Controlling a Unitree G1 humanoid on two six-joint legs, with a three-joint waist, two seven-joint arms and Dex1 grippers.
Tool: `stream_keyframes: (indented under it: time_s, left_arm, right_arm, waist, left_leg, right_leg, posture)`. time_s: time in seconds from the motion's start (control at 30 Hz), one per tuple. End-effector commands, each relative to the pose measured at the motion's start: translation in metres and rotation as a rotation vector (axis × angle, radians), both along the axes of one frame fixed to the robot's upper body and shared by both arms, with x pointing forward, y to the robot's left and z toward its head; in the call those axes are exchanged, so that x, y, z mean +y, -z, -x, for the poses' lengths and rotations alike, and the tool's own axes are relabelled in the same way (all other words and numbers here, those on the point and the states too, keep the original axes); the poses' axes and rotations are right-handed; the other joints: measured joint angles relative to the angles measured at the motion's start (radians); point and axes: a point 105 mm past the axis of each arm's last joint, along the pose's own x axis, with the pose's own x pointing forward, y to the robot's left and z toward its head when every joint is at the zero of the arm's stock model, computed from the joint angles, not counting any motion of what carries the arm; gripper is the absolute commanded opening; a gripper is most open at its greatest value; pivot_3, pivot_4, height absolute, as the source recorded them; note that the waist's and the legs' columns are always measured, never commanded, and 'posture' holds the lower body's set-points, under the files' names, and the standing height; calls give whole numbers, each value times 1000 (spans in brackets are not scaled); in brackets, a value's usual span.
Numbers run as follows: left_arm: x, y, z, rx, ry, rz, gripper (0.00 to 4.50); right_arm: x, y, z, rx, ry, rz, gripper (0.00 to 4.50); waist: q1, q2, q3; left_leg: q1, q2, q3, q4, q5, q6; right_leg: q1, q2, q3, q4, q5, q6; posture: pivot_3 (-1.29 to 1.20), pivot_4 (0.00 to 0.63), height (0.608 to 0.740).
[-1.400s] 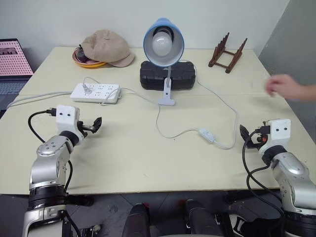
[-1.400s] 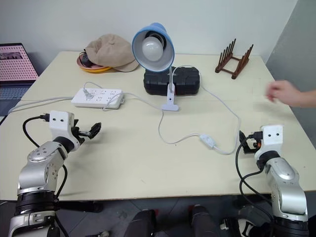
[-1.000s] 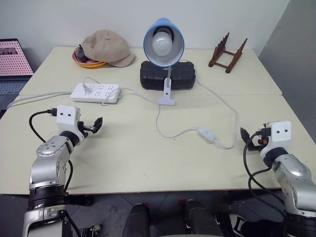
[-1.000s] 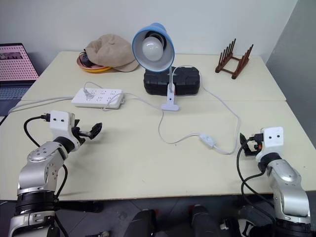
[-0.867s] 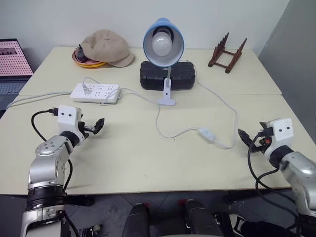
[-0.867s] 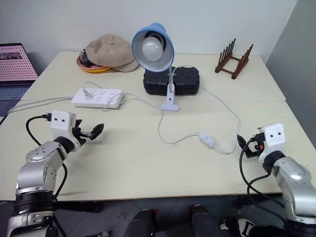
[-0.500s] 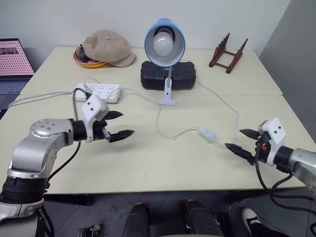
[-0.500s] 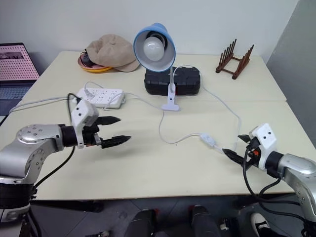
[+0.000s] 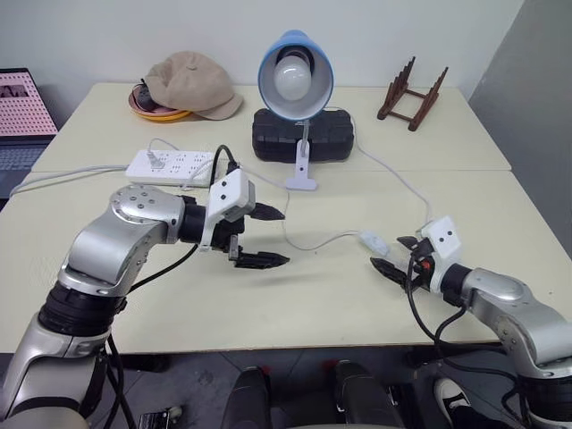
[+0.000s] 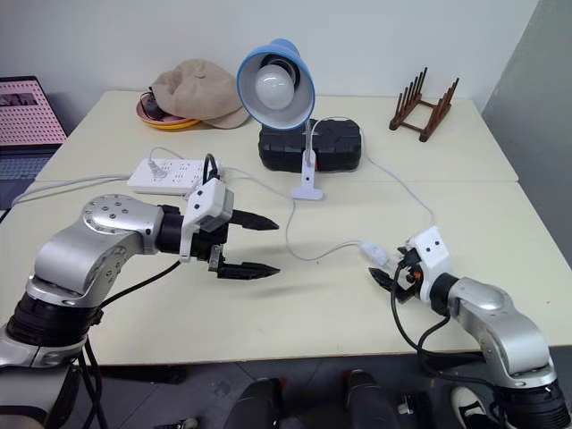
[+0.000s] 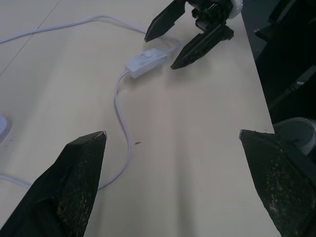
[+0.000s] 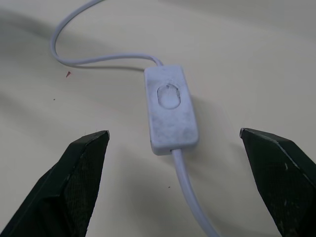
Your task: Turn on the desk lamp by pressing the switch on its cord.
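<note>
Along the near edge of the cream table (image 9: 295, 304), bare surface lies between the two arms, and more lies open toward the right edge. A seam crosses the tabletop; a pale wall stands behind. The desk lamp (image 9: 296, 76) stands clipped at the back, unlit, before a black case (image 9: 302, 136). Its cord (image 9: 299, 241) loops forward to the switch (image 12: 170, 109), which lies flat between the right gripper's (image 9: 393, 257) wide-spread jaws, untouched. The left gripper (image 9: 262, 236), jaws equally wide, hovers near, pointing toward the switch.
</note>
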Motion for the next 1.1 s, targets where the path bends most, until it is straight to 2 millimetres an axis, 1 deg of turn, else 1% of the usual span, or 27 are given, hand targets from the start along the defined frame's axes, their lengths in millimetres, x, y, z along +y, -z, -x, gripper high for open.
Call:
stream_keyframes:
  time_s: [0.03,0.1,0.17,0.2,0.23,0.4,0.43,0.47,0.53,0.67,0.7,0.77,0.83,0.9,1.03,1.1]
  left_arm:
    - [0,-7,1,-41,20,-4,4500]
    - [1,-7,1,-41,19,-3,4500]
    - [2,-7,0,-45,15,-4,4500]
    - [1,-7,1,-45,15,-3,4500]
    - [1,-7,1,-44,16,0,4500]
    - [0,-6,4,-35,18,2,4500]
    - [1,-5,4,-36,12,3,4500]
    - [2,-3,3,-25,-7,12,4500]
    - [2,-1,5,25,-33,56,4500]
    - [-8,-5,10,200,-112,248,4500]
    - [-12,-7,10,264,-142,320,4500]
    - [-22,-7,12,403,-189,457,4500]
    - [-30,-5,12,494,-223,541,4500]
    - [-40,0,6,604,-277,663,4500]
    - [-55,13,0,755,-342,789,4500]
    - [-63,16,-3,786,-361,824,4500]
  right_arm:
    - [-1,-11,-4,-62,7,3,4086]
    - [2,-11,-3,-61,4,-13,3831]
    - [5,-12,-4,-65,3,-26,3277]
    - [6,-12,-5,-67,1,-31,2927]
    - [7,-12,-6,-68,2,-34,2727]
    - [7,-13,-8,-70,3,-39,1354]
    - [7,-13,-8,-69,1,-39,1159]
    - [7,-12,-8,-71,2,-37,1078]
    - [6,-13,-8,-82,-4,-28,1071]
    - [10,-21,-6,-120,-51,-18,1071]
    - [14,-28,-6,-144,-77,-29,1071]
    - [21,-47,-7,-219,-136,-50,1071]
    - [25,-59,-8,-275,-173,-36,1071]
    - [31,-70,-8,-329,-218,-24,1071]
    - [44,-87,-4,-412,-293,-57,1071]
    - [50,-92,0,-430,-326,-87,1071]
  waist:
    - [0,0,0]
    - [0,0,0]
    - [0,0,0]
    - [0,0,0]
    - [0,0,0]
    - [0,0,0]
    - [0,0,0]
    - [0,0,0]
    - [0,0,0]
    - [0,0,0]
    - [0,0,0]
    - [0,0,0]
    - [0,0,0]
    - [0,0,0]
    - [3,-1,-1]
    - [2,0,-1]
  left_leg:
    - [0,0,0,0,0,0]
    - [0,0,0,0,0,0]
    - [0,0,0,0,0,0]
    - [0,0,0,0,0,0]
    - [0,0,0,0,0,0]
    - [0,0,0,1,0,0]
    - [0,0,0,1,0,0]
    - [0,0,0,0,0,0]
    - [0,0,0,0,0,0]
    - [0,0,0,1,0,0]
    - [0,0,-1,2,0,0]
    - [0,0,-1,3,0,0]
    - [0,0,-1,4,0,0]
    - [2,0,-2,4,0,0]
    - [6,-1,-2,4,0,0]
    - [6,0,-3,4,0,0]
  right_leg:
    - [0,0,0,0,0,0]
    - [0,0,0,0,0,0]
    - [0,0,0,1,0,0]
    - [0,0,0,1,0,0]
    - [0,0,0,1,0,0]
    - [0,0,0,1,0,0]
    - [0,0,0,1,0,0]
    - [0,0,0,1,0,0]
    - [0,0,0,1,0,0]
    - [0,0,0,2,0,0]
    - [0,0,0,2,0,0]
    - [1,0,0,2,0,1]
    - [2,0,0,2,1,2]
    - [3,0,0,2,3,6]
    - [7,0,0,2,3,6]
    - [7,1,-1,2,4,6]
  posture:
    - [0,150,740]
    - [0,150,740]
    - [0,150,740]
    - [0,150,740]
    - [0,150,740]
    - [0,150,740]
    - [0,150,740]
    - [0,150,740]
    - [0,150,740]
    - [0,150,740]
    - [0,150,740]
    - [0,150,740]
    - [0,150,740]
    - [0,150,740]
    - [0,150,740]
    - [0,150,740]
